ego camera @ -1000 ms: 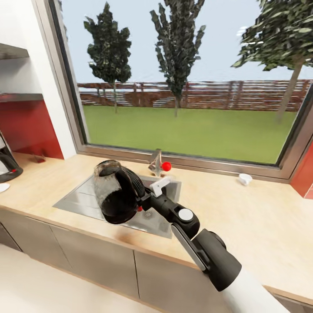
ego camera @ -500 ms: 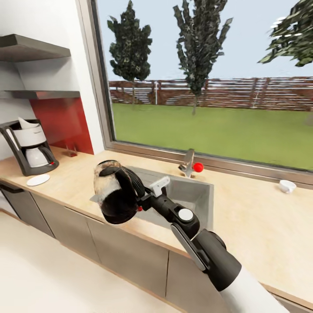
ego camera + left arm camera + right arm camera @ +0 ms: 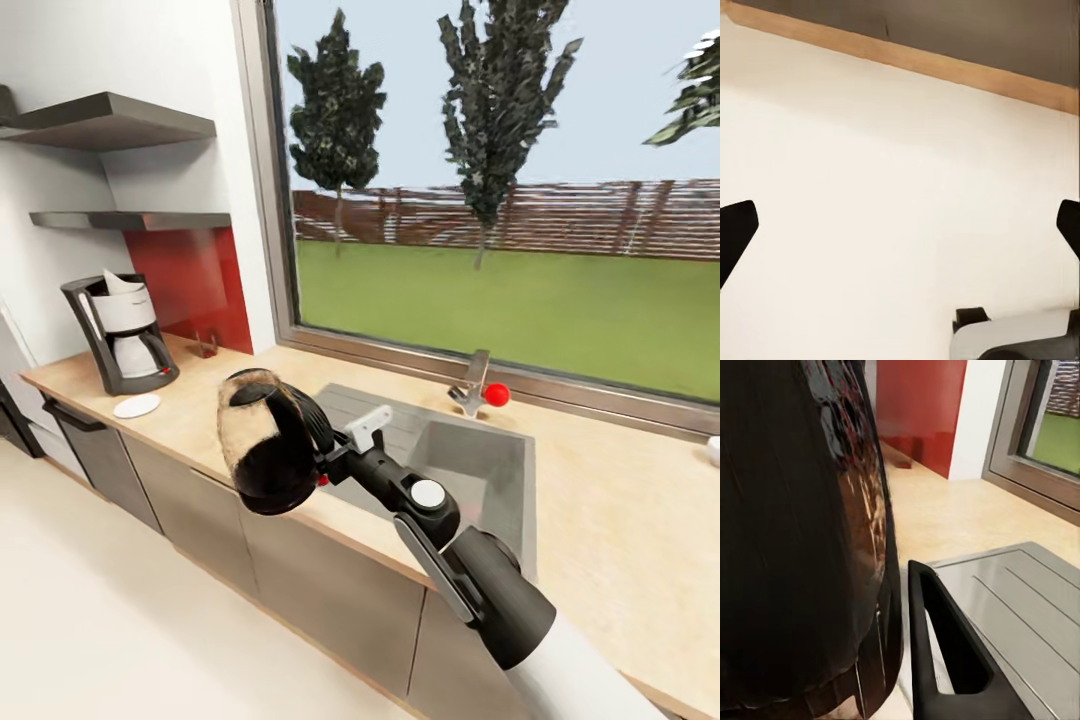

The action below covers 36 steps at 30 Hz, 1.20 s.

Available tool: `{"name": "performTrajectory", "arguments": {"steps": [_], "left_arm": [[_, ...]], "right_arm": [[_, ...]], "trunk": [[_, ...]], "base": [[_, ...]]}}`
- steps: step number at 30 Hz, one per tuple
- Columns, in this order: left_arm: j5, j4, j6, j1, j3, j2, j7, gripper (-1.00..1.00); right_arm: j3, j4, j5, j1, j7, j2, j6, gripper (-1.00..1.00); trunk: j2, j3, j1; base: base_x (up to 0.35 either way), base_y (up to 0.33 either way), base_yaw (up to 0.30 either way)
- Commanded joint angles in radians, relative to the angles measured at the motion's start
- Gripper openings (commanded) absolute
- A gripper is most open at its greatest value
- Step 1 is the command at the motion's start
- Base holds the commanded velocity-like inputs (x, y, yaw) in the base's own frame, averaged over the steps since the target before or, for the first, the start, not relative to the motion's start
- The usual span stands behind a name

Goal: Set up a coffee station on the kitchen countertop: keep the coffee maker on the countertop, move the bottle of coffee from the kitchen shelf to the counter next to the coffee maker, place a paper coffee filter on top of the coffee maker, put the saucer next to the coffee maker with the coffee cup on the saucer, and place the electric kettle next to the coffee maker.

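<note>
Stretching along under the window, the kitchen countertop (image 3: 610, 520) carries the coffee maker (image 3: 122, 333) at its far left end, a paper coffee filter (image 3: 118, 284) on top and the saucer (image 3: 136, 405) just beside it. The right gripper (image 3: 322, 462) grasps the electric kettle (image 3: 268, 443), tilted, above the counter's front edge. The left gripper (image 3: 900, 236) hangs spread apart over pale floor (image 3: 870, 195).

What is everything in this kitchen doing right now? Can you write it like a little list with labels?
right hand: holding the electric kettle by its handle, up in the air over the counter edge
coffee maker: on the kitchen countertop, far left, white paper coffee filter on top
saucer: on the counter in front of the coffee maker, nothing on it
sink: set in the counter below the window
left hand: fingers apart, holding nothing
</note>
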Motion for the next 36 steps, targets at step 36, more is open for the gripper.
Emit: {"name": "performTrajectory", "arguments": {"steps": [36], "left_arm": [[0.304,0.132,0.008,-0.015,0.006,0.145,-0.445,1.0]], "right_arm": [[-0.158,0.037,-0.005,-0.001,-0.253,0.067,0.001,-1.0]], "trunk": [[-0.001,0.031,0.0]], "base": [[0.116,0.098,0.128]]}}
